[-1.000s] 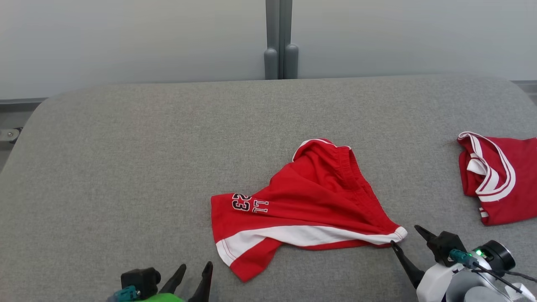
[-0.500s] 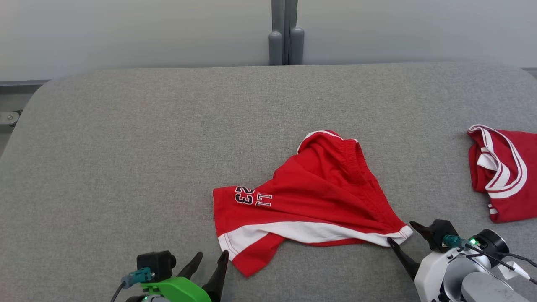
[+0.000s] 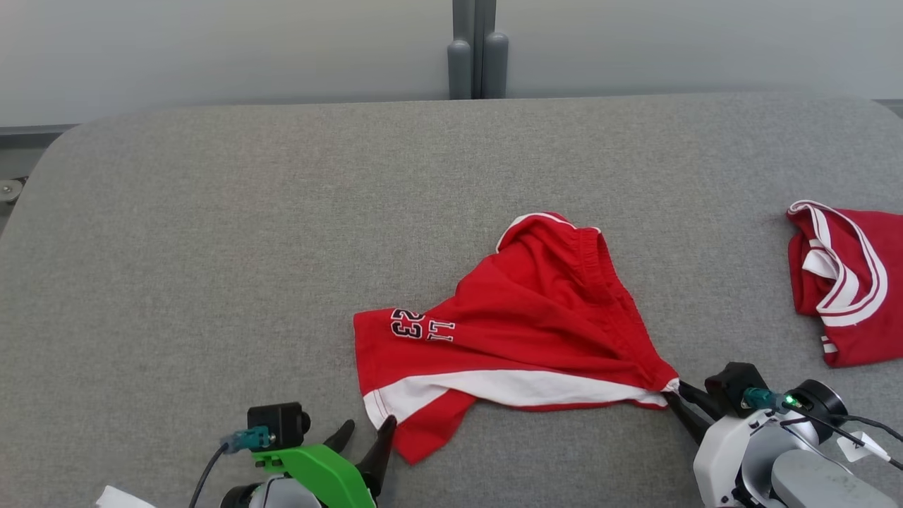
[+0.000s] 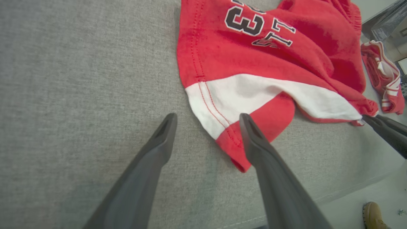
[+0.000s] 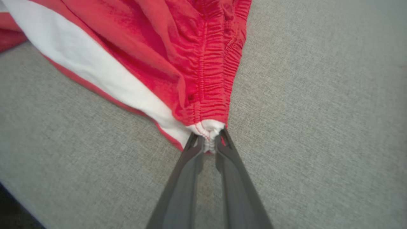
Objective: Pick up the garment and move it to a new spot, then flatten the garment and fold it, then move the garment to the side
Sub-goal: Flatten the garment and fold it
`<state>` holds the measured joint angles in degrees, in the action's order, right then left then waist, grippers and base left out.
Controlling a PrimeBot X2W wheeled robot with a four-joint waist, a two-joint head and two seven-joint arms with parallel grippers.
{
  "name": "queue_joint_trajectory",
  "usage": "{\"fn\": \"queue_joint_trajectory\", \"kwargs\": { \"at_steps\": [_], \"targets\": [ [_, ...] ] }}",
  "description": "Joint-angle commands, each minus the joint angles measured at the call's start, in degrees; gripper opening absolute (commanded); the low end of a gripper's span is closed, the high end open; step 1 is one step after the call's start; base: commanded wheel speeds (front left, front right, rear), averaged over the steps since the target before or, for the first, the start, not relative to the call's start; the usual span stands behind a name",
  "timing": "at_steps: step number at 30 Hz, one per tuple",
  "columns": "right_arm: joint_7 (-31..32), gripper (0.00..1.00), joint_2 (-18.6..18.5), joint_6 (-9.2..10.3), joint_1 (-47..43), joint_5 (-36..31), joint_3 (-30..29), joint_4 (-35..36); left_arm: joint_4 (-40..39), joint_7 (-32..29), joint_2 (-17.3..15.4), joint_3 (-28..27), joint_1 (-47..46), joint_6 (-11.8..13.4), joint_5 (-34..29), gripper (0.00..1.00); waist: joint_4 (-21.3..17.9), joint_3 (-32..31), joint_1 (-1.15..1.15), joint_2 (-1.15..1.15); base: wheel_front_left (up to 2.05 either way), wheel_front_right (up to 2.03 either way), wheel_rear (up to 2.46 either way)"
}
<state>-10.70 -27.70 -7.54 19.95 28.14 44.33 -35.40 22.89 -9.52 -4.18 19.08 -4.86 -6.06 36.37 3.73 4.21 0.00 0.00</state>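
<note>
Head view: red shorts (image 3: 536,331) crumpled mid-counter (image 3: 211,247). Right gripper (image 3: 676,396) at their near-right corner, left gripper (image 3: 365,441) by lower-left leg hem; likely two-corner hold for lifting. Second red garment (image 3: 846,282) far right, well apart.
Left wrist view: jaws wide, straddling hem edge, gripping nothing.
Right wrist view: jaws pinched on white waistband corner.

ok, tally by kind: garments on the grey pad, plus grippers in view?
Red-and-white garments: 2 (the shorts in the middle, the second garment at the right edge)
Grippers: 2 (left gripper open by the shorts' hem, right gripper pinching the shorts' waistband corner)
Total: 4
</note>
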Motion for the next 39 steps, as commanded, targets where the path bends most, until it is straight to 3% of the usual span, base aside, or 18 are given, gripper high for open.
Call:
{"fn": "queue_joint_trajectory", "kwargs": {
  "at_steps": [1, 7, 8, 10, 13, 14, 20, 23, 26, 34, 39],
  "targets": [
    [-0.5, 0.14, -0.1, 0.11, 0.8, 0.4, 0.3, -0.3, 0.7, -0.1, 0.2, 0.2, -1.2, 0.1, 0.4, 1.0, -0.3, 0.4, 0.0, 0.0, 0.0, 0.0, 0.0],
    [-1.4, 0.14, 0.1, 0.11, 2.0, 1.3, 1.3, -1.2, 5.5, 0.7, 0.7, 1.6, -4.2, 0.5, 1.1, 1.0, -0.9, 1.2, 0.0, 0.0, 0.0, 0.0, 0.0],
    [-1.5, 0.14, 0.2, 0.11, 2.2, 1.3, 1.5, -1.4, 6.3, 0.9, 0.8, 1.8, -4.6, 0.6, 1.1, 0.93, -1.0, 1.3, 0.0, 0.0, 0.0, 0.0, 0.0],
    [-1.7, 0.14, 0.3, 0.11, 2.3, 1.5, 1.7, -1.7, 7.5, 1.4, 0.9, 2.2, -5.1, 0.5, 1.3, 0.67, -1.1, 1.3, 0.0, 0.0, 0.0, 0.0, 0.0],
    [-2.0, 0.14, 0.5, 0.11, 2.4, 1.8, 2.2, -2.2, 9.0, 2.1, 1.0, 2.6, -5.8, 0.4, 1.5, 0.04, -1.1, 1.1, 0.0, 0.0, 0.0, 0.0, 0.0],
    [-2.1, 0.14, 0.5, 0.11, 2.4, 1.8, 2.3, -2.4, 9.4, 2.4, 1.0, 2.9, -6.1, 0.3, 1.5, 0.0, -1.1, 1.0, 0.0, 0.0, 0.0, 0.0, 0.0],
    [-2.7, 0.12, 0.9, 0.11, 2.3, 2.4, 2.8, -3.2, 10.1, 2.6, 1.0, 4.2, -6.2, -0.3, 1.6, 0.0, -0.9, 0.3, 0.0, 0.0, 0.0, 0.0, 0.0],
    [-3.0, 0.02, 1.1, 0.1, 2.5, 2.7, 3.3, -3.2, 9.1, 2.5, 0.8, 4.6, -5.9, -0.4, 1.8, 0.0, -0.7, 0.0, 0.0, 0.0, 0.0, 0.0, 0.0],
    [-2.9, 0.0, 1.1, 0.1, 2.7, 4.3, 3.8, -1.7, 6.4, 2.6, 0.0, 4.5, -5.2, -0.6, 2.3, 0.0, -0.7, -0.3, 0.0, 0.0, 0.0, 0.0, 0.0],
    [-0.1, 0.0, -2.4, 0.1, 0.8, 18.4, -1.4, 11.9, -12.7, -1.8, -5.0, 3.0, -0.8, -0.2, 5.2, 0.0, -1.0, -0.5, 0.0, 0.0, 0.0, 0.0, 0.0],
    [4.3, 0.0, -8.5, 0.09, -0.1, 28.0, -7.9, 26.6, -30.4, -7.9, -10.3, -0.3, 2.7, 2.1, 8.1, 0.0, -1.6, 0.2, 0.0, 0.0, 0.0, 0.0, 0.0]
  ]
}}
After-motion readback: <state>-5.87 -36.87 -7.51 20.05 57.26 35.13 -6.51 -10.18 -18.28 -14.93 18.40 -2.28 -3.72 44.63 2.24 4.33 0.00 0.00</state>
